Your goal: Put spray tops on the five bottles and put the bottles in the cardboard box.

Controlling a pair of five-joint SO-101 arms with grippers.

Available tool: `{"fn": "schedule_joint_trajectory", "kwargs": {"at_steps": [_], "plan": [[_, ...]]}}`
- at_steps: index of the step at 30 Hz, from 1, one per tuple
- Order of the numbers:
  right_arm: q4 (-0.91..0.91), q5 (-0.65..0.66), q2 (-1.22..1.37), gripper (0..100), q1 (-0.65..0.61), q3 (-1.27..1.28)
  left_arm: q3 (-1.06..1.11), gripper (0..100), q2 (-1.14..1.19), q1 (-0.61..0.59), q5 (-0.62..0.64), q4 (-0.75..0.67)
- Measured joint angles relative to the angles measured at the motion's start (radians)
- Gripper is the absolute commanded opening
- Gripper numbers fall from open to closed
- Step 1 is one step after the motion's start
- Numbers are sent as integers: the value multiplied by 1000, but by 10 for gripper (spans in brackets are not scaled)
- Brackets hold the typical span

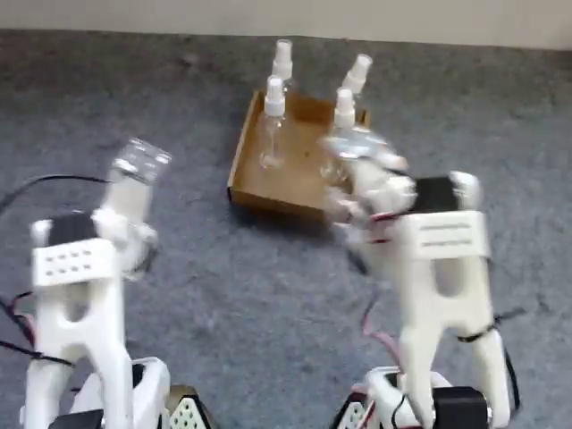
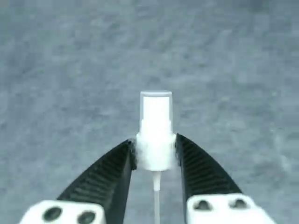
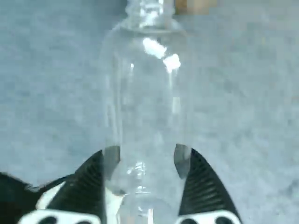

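My left gripper [image 2: 155, 151] is shut on the collar of a white spray top [image 2: 155, 130] with a clear cap, its dip tube hanging back between the fingers. In the high view this spray top [image 1: 138, 165] is held up over the left side of the carpet. My right gripper [image 3: 145, 161] is shut on the lower body of a clear bottle [image 3: 147, 88] with a bare neck. In the high view that gripper [image 1: 362, 183] holds the bottle [image 1: 353, 147] at the right edge of the cardboard box [image 1: 246, 170]. Several bottles with spray tops [image 1: 273, 121] stand in the box.
Grey carpet [image 1: 268, 295] covers the whole surface. The box lies at the back middle, and a strip of it [image 3: 194, 4] shows beyond the held bottle. Open carpet lies between the two arms and left of the box.
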Motion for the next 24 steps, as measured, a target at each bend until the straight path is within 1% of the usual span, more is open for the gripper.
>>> {"fn": "schedule_joint_trajectory", "kwargs": {"at_steps": [2, 4, 6, 8, 10, 13, 15, 18, 21, 24], "plan": [[-106, 91, 12, 3, 189, 71, 26, 4, 0, 91, 46, -3], [-218, 141, 57, 3, 341, 120, 46, 4, 0, 167, 98, -29], [-318, 166, 137, 4, 450, 141, 63, 4, -2, 232, 147, -57], [-399, 173, 236, 6, 512, 141, 81, 4, -2, 270, 184, -74], [-453, 178, 338, 7, 535, 141, 100, 5, -2, 287, 203, -95], [-479, 183, 445, 10, 542, 141, 107, 5, 32, 293, 209, -137], [-485, 183, 463, 43, 542, 141, 107, 5, 91, 293, 209, -164], [-488, 183, 466, 128, 542, 141, 107, 14, 187, 293, 209, -229], [-488, 183, 466, 191, 542, 141, 107, 98, 267, 296, 209, -269], [-488, 183, 466, 211, 542, 141, 107, 164, 293, 296, 209, -278]]}}
